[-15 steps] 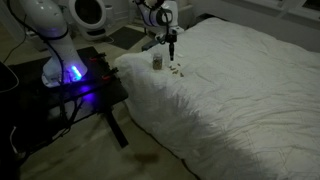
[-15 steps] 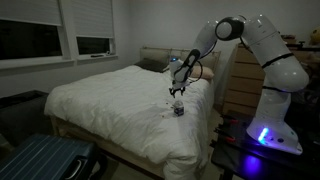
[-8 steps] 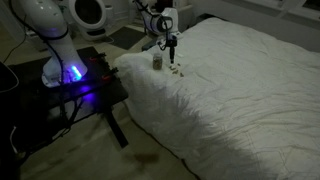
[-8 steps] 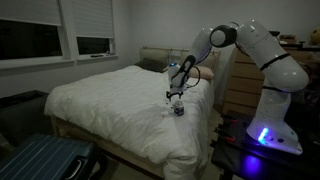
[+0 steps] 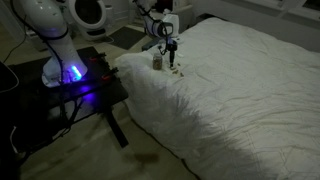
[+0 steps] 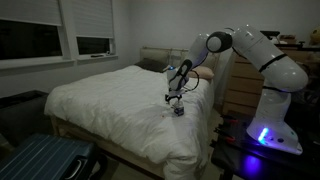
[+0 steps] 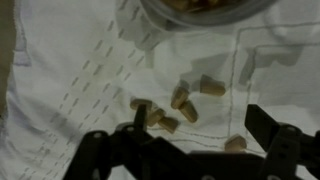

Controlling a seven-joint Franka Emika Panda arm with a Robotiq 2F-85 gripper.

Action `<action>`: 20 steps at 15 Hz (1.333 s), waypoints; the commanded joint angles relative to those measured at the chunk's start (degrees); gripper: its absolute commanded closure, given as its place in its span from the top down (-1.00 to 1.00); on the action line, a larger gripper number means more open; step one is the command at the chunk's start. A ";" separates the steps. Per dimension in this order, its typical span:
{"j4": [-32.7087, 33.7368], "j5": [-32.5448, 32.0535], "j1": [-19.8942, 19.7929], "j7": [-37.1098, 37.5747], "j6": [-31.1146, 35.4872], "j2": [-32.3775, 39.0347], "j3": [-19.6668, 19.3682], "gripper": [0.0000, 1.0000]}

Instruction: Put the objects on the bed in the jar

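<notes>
Directly over the objects (image 7: 187, 111), gripper (image 7: 203, 122) wide open, empty

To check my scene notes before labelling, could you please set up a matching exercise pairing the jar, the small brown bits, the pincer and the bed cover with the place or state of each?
Things:
1. jar
2. brown bits
3. pincer
4. bed cover

Places or states:
A. white and rumpled
B. open, above the bits
C. upright on the cover
D. lying loose on the cover beside the jar

Pairs: 1-C; 2-D; 3-B; 4-A
</notes>
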 commanded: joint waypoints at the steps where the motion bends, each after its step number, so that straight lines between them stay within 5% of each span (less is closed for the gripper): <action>1: 2.16 2.71 -1.97 -3.14 -0.45 1.64 1.16 1.00; 18: 5.57 7.12 -4.52 -5.43 -1.02 5.83 1.41 1.00; 19: 5.52 7.17 -4.60 -5.42 -0.92 5.82 1.41 0.90; 20: 5.43 7.20 -4.67 -5.40 -0.84 5.77 1.40 0.47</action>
